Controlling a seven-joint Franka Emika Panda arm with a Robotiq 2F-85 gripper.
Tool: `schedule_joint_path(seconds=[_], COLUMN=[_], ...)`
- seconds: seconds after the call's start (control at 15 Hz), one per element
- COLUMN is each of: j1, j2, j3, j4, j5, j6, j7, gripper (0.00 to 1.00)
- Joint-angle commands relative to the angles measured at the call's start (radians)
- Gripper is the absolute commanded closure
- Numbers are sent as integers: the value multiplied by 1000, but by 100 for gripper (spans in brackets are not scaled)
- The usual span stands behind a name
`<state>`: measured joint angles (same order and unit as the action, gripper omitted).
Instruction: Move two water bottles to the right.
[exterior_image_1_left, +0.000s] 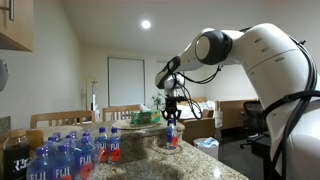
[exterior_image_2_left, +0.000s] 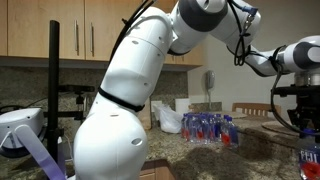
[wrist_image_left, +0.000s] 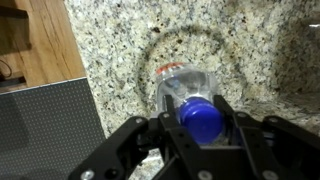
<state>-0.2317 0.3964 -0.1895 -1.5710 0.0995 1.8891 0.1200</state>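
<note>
Over the speckled granite counter, your pincer gripped a water bottle at its blue cap; other red-banded water bottles stood well off from it, among FIJI bottles.

A round ceiling light is glowing in an exterior view, leaving the room dim and warm. In the wrist view the claw is blurring around the water bottle.
</note>
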Motion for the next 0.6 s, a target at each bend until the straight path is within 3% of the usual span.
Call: schedule_joint_path(seconds=[0.0,0.53], j1=[-19,-37], j2=[-5,39], j3=[-2,-6], j4=[16,85], j5=[7,1], j6=[-21,-50], j7=[-20,-41], gripper=[82,82])
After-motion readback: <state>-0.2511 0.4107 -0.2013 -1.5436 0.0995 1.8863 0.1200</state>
